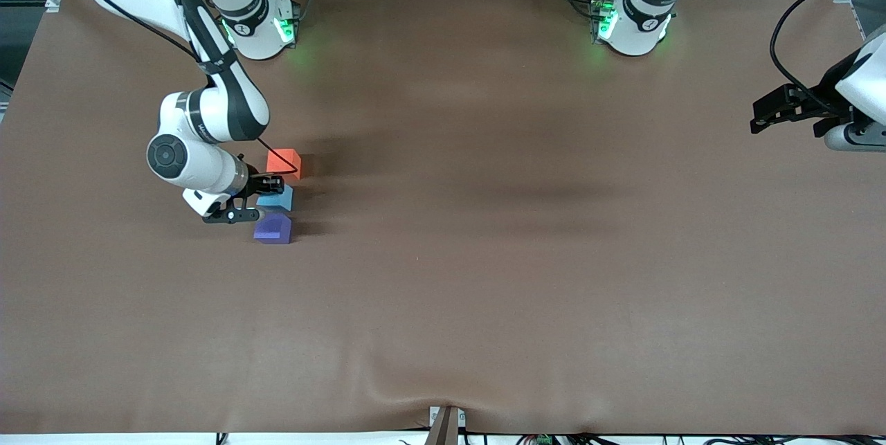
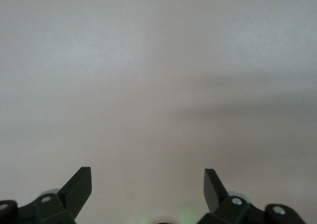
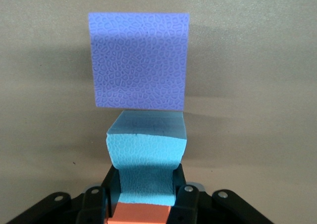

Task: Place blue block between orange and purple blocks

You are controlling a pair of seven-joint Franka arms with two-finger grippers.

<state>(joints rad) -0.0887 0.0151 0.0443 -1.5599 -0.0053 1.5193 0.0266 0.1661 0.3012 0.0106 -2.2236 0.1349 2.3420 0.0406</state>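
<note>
The blue block (image 1: 279,199) sits pinched between the fingers of the right end effector (image 1: 261,197), squeezed in visibly at its sides in the right wrist view (image 3: 146,164), and about half of it is hidden under the end effector in the front view. It lies in a row of three cubes, one of each colour: the orange block (image 1: 284,162) just beside the end effector toward the robot bases, the purple block (image 1: 273,229) just beside it toward the front camera. From the right wrist only a strip of the orange block (image 3: 141,215) shows below the fingers, while the purple block (image 3: 138,60) is seen whole. Whether the blue block rests on the counter (image 1: 484,258) or touches its neighbours cannot be told. The counter is a plain brown sheet, slightly rippled at its front edge, with cables and frame rails along its top edge. The left end effector (image 1: 761,116) waits over the counter's edge at the left arm's end, fingers spread (image 2: 79,187) over bare surface.
</note>
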